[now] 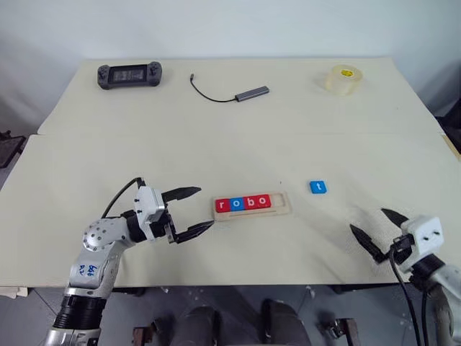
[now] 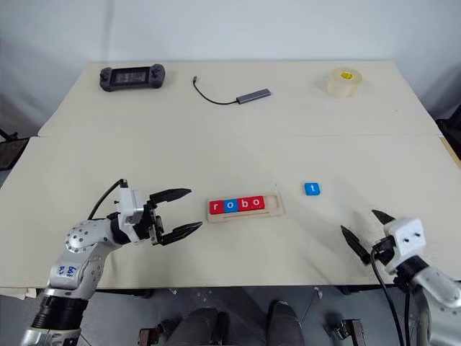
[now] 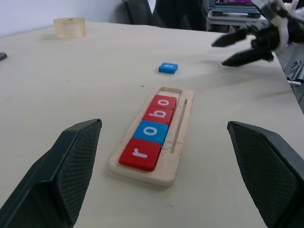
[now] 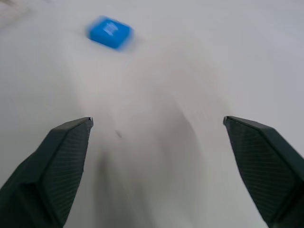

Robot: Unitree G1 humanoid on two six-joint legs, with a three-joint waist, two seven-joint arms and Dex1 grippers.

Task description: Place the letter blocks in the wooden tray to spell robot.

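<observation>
Two open, empty pincers, left (image 1: 189, 212) and right (image 1: 374, 231), flank wooden tray (image 1: 253, 211); tape roll (image 1: 341, 79) far behind.

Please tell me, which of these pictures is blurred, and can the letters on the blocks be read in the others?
Right wrist view: smeared; the blue block shows no readable letter. Left wrist view: sharp; r, o, b, o read clearly in the wooden tray. Left eye view: sharp, even light; the t on that blue block is readable.

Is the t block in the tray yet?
No, the blue t block lies on the table, apart from the wooden tray, whose last slot is empty.
</observation>
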